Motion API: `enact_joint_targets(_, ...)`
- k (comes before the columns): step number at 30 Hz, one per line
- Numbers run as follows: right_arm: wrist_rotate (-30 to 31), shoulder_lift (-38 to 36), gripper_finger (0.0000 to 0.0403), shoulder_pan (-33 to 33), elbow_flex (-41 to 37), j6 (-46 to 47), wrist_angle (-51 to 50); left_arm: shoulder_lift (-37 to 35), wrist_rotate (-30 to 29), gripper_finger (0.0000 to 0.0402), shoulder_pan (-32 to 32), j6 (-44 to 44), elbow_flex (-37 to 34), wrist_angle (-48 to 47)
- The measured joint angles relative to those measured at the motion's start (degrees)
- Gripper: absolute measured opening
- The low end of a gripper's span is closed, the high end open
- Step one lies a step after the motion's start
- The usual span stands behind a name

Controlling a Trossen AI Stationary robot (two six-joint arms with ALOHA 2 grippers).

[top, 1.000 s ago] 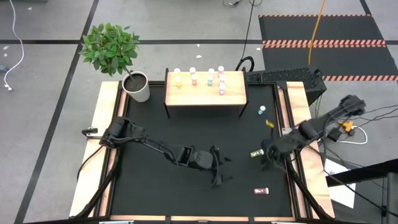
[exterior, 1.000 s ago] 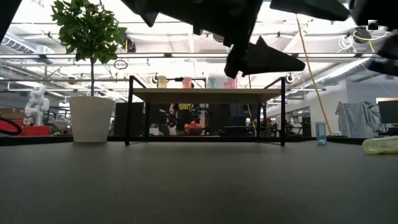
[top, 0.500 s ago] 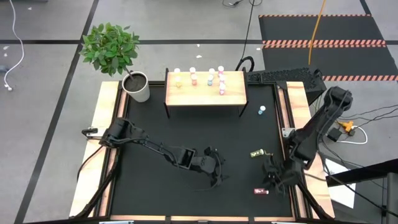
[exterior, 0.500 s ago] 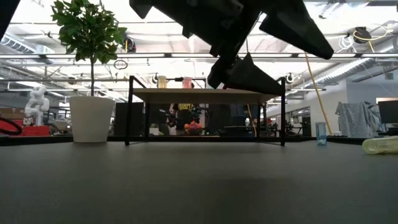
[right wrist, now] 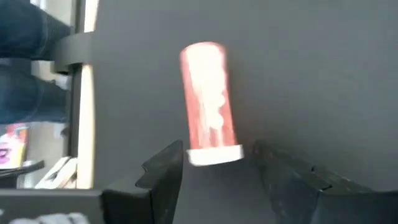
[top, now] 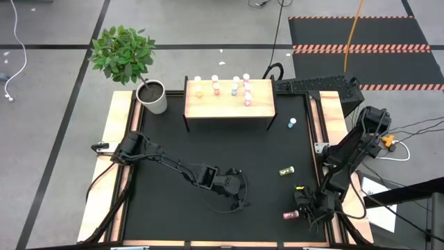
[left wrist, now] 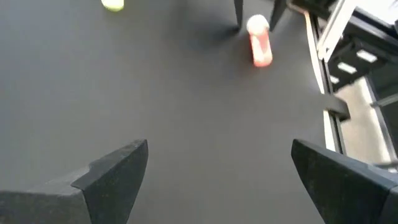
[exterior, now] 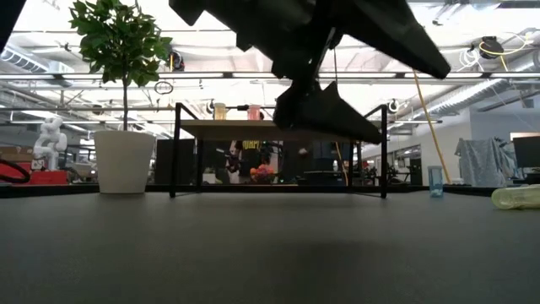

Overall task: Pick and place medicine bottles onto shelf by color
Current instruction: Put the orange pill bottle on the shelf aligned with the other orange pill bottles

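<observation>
A pink bottle [right wrist: 207, 99] lies on its side on the black mat near the table's near right corner [top: 289, 216]. My right gripper [right wrist: 217, 163] hangs over it, open. Its fingers stand on either side of the white cap end [right wrist: 214, 155]; I see no touch. My left gripper [left wrist: 221, 171] is open above the mat at mid table [top: 236, 196], pointing toward the pink bottle [left wrist: 259, 46]. A yellow bottle [top: 286, 170] lies on the mat, and a teal bottle [top: 292, 123] stands farther back. The shelf [top: 229, 103] at the far side carries several bottles.
A white pot with a green plant [top: 152, 96] stands at the far left beside the shelf. Wooden rails [top: 331, 118] border the mat on both sides. The bare black mat [top: 180, 139] lies between the shelf and my left gripper.
My right gripper has swung from beside the yellow bottle toward the table's near edge and down, and now stands over the pink bottle's cap end. My left gripper has tipped further downward, staying nearly in place. No bottle has moved.
</observation>
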Motion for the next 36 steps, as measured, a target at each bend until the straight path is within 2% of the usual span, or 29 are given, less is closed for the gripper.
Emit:
enact_joint_targets(7, 1.5, 3.1, 0.0186, -0.2, 0.2, -0.1, 1.2, -0.6, 3.7, 0.0397, 0.8, -0.1, 0.0, -4.1)
enact_joint_targets(14, 3.5, 2.5, 0.0143, -0.6, 0.0, 0.0, 2.1, -2.1, 3.9, 0.0397, 1.4, 3.1, 0.0, -7.4)
enact_joint_targets(19, 3.2, 1.0, 0.0123, -1.0, -0.1, 0.4, 2.0, -3.3, 3.3, 0.0397, 1.9, 5.6, -0.1, -7.1)
enact_joint_targets(24, 1.6, -4.2, 0.0124, -4.7, -0.1, 5.7, 3.3, -5.2, 1.7, 0.0397, 2.9, 7.7, 0.0, -6.1)
enact_joint_targets(28, 1.6, -10.6, 0.0126, -11.4, -0.1, 10.5, 6.3, -6.6, -6.3, 0.0397, 2.9, 16.9, 0.7, -5.1)
enact_joint_targets(31, 1.8, -14.9, 0.0127, -17.6, -0.1, 14.5, 6.3, -6.6, -10.7, 0.0397, 2.1, 27.9, 3.9, -5.6)
enact_joint_targets(36, 1.8, -19.5, 0.0127, -26.7, -0.1, 15.2, 6.5, -6.6, -20.8, 0.0397, 0.9, 48.5, 9.0, -6.4)
